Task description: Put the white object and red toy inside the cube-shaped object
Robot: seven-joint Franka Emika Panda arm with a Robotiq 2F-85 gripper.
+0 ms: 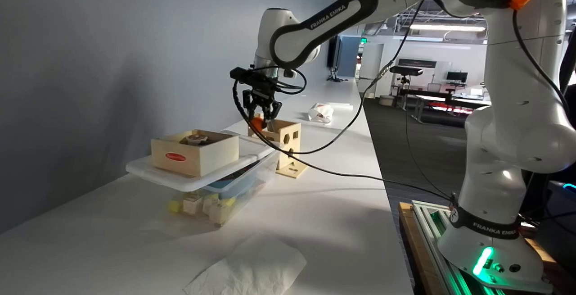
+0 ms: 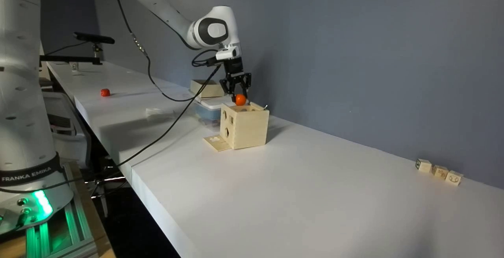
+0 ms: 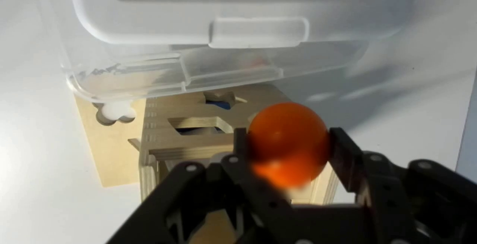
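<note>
Black two-fingered hand, nearest in the wrist view, gripping round orange ball, one finger each side. Ball over the open top of light-wood cube with cut-out holes; touching it or not, can't tell. Inside cube: something pale, mostly hidden. In an exterior view, pale tip pokes just above the rim, can't tell of what. Blue bit shows through one cut-out.

Clear plastic tub just beside cube: yellow and whitish blocks plus light-blue piece, blurry through the wall, can't count. White plastic lid lies askew on tub. On lid, open light-wood tray with red oval mark, holding round brownish thing, part hidden.

Counts: containers 3 (cube, tub, tray). Ball 1. Flat light-wood panel with cut-outs 1, at foot of cube. Small pale wooden blocks 3, by the wall, well apart from cube. Small red roundish thing 1, also well apart. Crumpled white sheet 1, front of an exterior view. Crumpled white wrapper with red print 1, beyond cube there. Panel, wooden blocks, red thing, sheet, wrapper and cube all on long white counter. Which white thing is the task's, can't tell.
</note>
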